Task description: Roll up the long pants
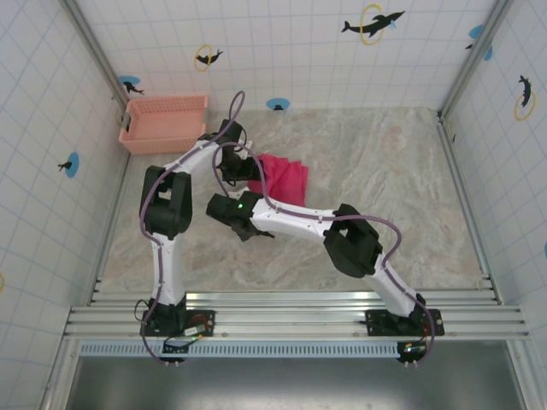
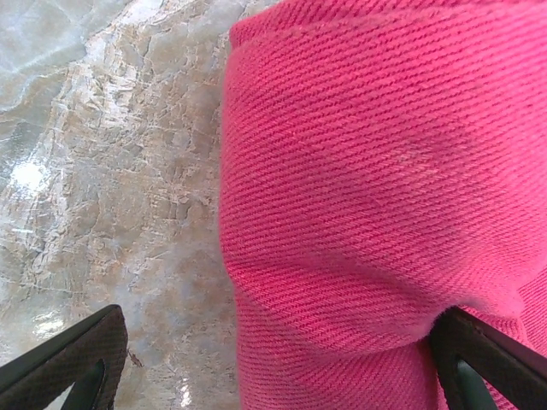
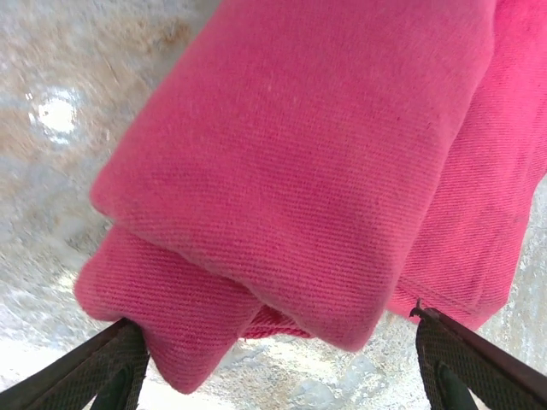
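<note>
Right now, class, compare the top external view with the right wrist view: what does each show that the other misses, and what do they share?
Top external adds the salmon basket by the tiled wall and the wide spread of the marble table. Right wrist adds close detail: the long pants lie folded in stacked layers, and the right gripper is open, its fingertips wide apart. Both show the magenta pants lying on the marble.

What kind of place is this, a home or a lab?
Probably a robot lab cell: left arm and right arm bolted to a metal rail, tiled walls with a dolphin sticker boxing in a marble-look table.
</note>
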